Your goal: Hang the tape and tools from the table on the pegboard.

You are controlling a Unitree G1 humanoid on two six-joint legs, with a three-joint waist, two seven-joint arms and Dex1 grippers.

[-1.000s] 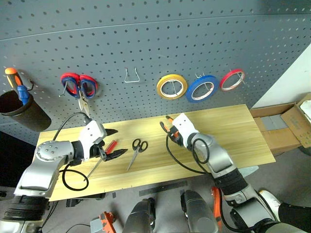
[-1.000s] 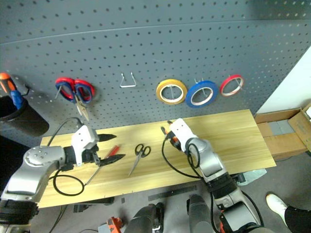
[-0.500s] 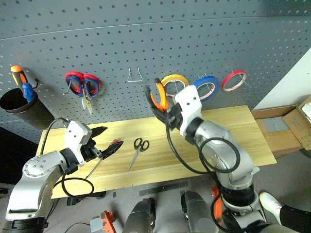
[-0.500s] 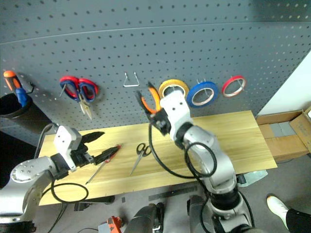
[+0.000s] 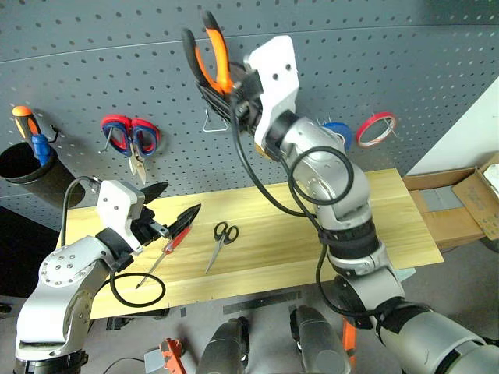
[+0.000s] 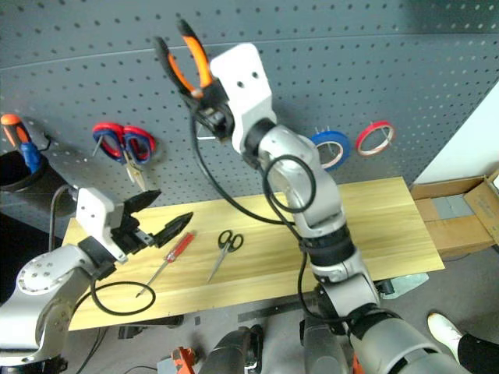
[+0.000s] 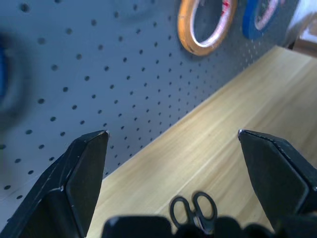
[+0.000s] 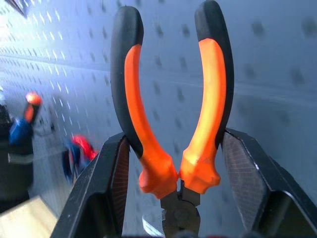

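Grey-blue pegboard [image 5: 93,47] backs the whole scene, and reading across it from the left, a black cup [image 5: 19,167] hangs with an orange-and-blue handled tool standing in it, then red-and-blue handled shears [image 5: 131,136] hang from a hook, presumably parked there so each item has its own peg.

Below them the left gripper [image 5: 173,210] hovers just above the tabletop [image 5: 390,202], its jaws spread wide and empty, pointing nearly level past the red-handled screwdriver [image 5: 173,241] that lies slantwise just beside them; that pose suggests it is not yet lined up for the next pick. A little further right the small black-handled scissors [image 5: 221,237] lie flat on the wood, untouched.

Higher up, the right gripper [image 5: 226,97] is raised in front of the board, its jaws pinching the pliers [image 8: 171,106] near the pivot so the orange-and-black handles stand upward and apart. Holding them this way leaves the gap between the handles free, likely so it can be slipped over the bare wire hook [image 5: 210,123] close beside the gripper.

To the right, partly behind the arm, the blue tape [image 6: 327,148] already hangs on the pegboard, with a thin red roll [image 5: 373,128] beyond it; a yellow roll [image 7: 208,25] hangs on the blue tape's other side.
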